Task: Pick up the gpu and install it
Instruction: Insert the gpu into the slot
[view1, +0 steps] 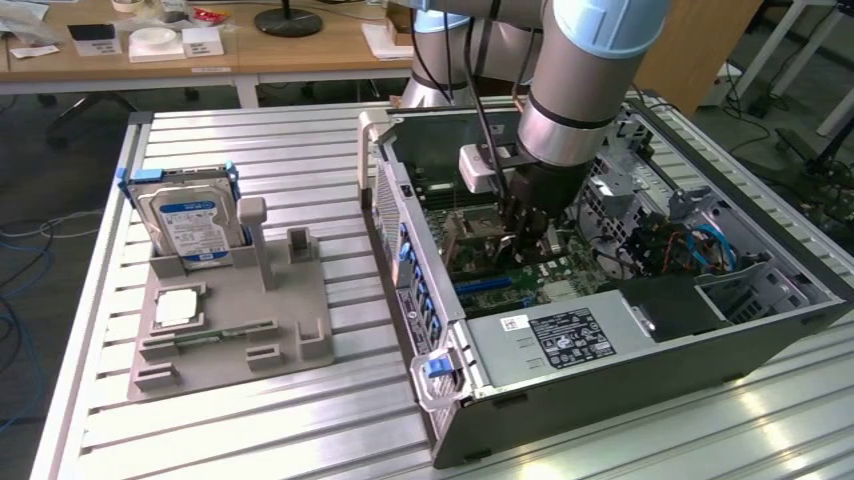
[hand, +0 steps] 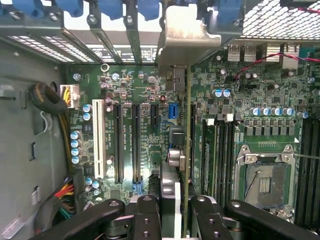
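Note:
In the wrist view the gpu (hand: 186, 125) shows edge-on as a thin board running away from the fingers. Its silvery end bracket (hand: 186, 37) sits at the case's rear slot openings. My gripper (hand: 176, 217) is shut on the card, with one black finger (hand: 147, 217) on each side of it. The card stands upright over the green motherboard (hand: 150, 90), along a long black slot (hand: 193, 135); whether it sits in the slot I cannot tell. In the exterior view my gripper (view1: 525, 238) reaches down inside the open computer case (view1: 441, 300), and the card there is mostly hidden by the fingers.
Black expansion slots (hand: 135, 142) and a white slot (hand: 98, 137) lie beside the card, with a CPU socket (hand: 265, 182) on its other side. The power supply (view1: 561, 340) fills the case's near end. A blue-labelled hard drive (view1: 194, 225) stands on the grey fixture (view1: 300, 310) at the exterior view's left.

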